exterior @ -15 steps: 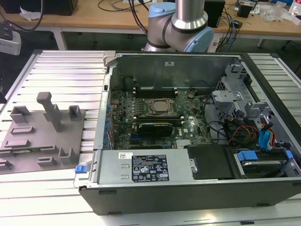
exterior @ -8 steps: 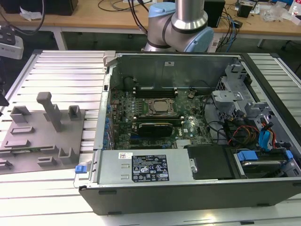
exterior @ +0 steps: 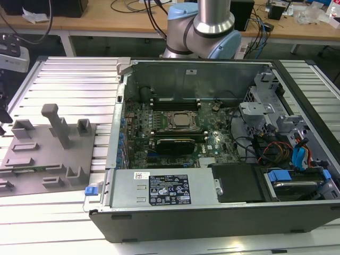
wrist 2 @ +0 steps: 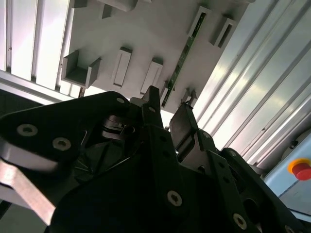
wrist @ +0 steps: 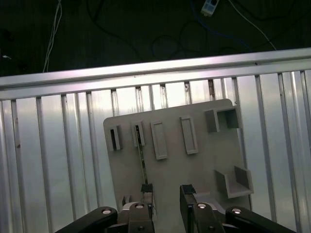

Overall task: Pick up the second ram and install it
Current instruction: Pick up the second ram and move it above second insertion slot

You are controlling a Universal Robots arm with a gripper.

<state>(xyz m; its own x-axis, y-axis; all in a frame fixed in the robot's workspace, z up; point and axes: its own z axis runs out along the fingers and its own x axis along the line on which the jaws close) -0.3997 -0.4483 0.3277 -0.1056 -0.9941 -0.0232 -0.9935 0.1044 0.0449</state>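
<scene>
Hovering over the matte grey fixture plate (wrist: pixel 170 170), my gripper (wrist: pixel 166 195) has its black fingers parted, holding nothing. The second ram (wrist: pixel 141 155), a thin green strip, lies on that plate, ending near one fingertip.

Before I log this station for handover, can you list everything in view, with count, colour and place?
second ram: one, green, on edge in a slot of the fixture plate
fixture plate: one, grey, on the table
fixture blocks: several, grey, on the plate
computer case: one, grey, open, on the table
motherboard: one, green, inside the case
table: one, silver slats, under plate and case
red button: one, red on yellow, past the table's edge
robot arm: one, silver and light blue, behind the case
gripper: one, black, open, over the plate at the ram's near end
</scene>
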